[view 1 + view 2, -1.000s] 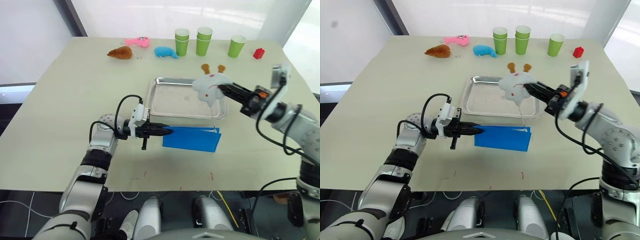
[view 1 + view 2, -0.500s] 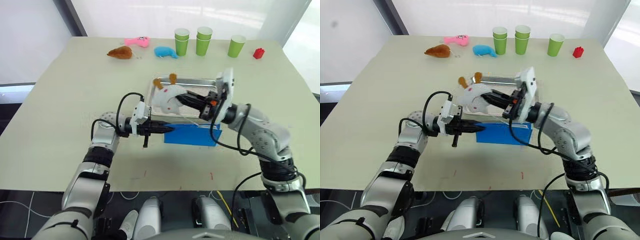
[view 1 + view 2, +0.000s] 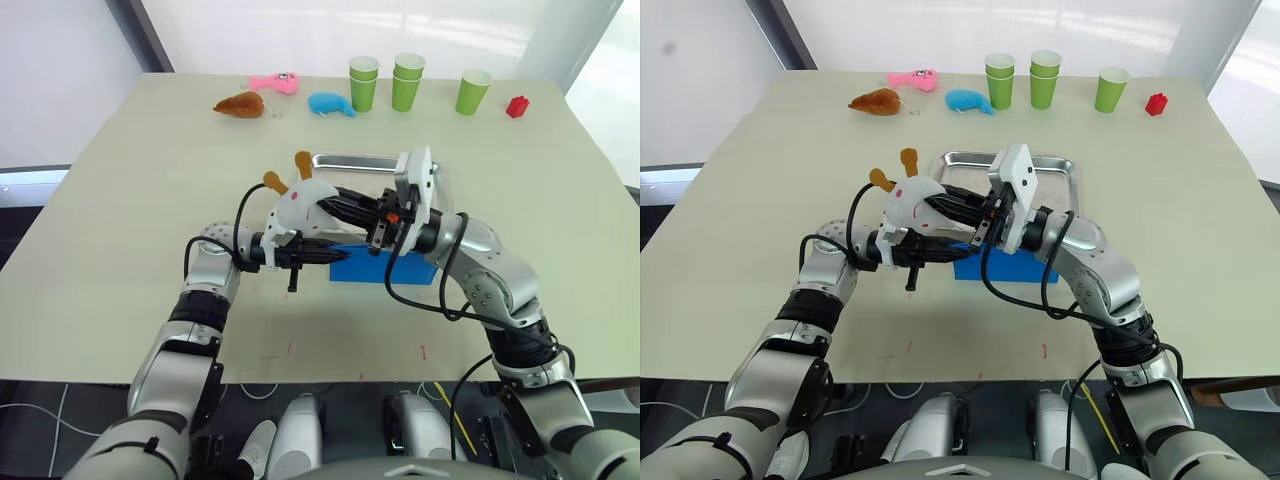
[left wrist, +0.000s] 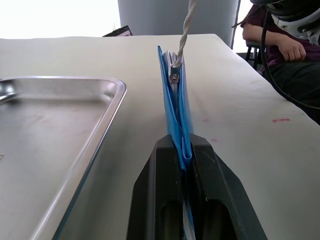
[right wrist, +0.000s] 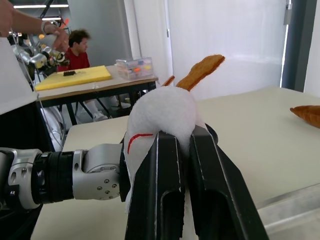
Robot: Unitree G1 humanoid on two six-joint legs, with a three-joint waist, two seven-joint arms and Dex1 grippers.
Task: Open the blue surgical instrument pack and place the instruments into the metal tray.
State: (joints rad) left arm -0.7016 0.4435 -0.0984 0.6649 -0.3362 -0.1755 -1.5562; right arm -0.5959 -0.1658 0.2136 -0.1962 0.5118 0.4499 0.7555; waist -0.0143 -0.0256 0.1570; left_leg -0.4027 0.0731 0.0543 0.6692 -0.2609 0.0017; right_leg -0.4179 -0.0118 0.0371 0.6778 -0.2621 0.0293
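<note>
The left gripper point(image 4: 183, 150) pinches the flat blue fabric pack point(image 4: 176, 100) on edge beside the shiny steel tray point(image 4: 75, 100); the right gripper point(image 5: 181, 142) clamps a soft white plush toy point(image 5: 162, 112), corded to the pack's zip

Both arms are silver-grey metal with rounded joint housings and darker black bands at the joints. Black cables loop loosely along each forearm. Each ends in a black two-fingered gripper: left gripper point(image 3: 335, 260), right gripper point(image 3: 325, 206). A flat white plate point(image 3: 414, 186) sits on the right wrist, and small screws dot the left wrist's housing.
</note>
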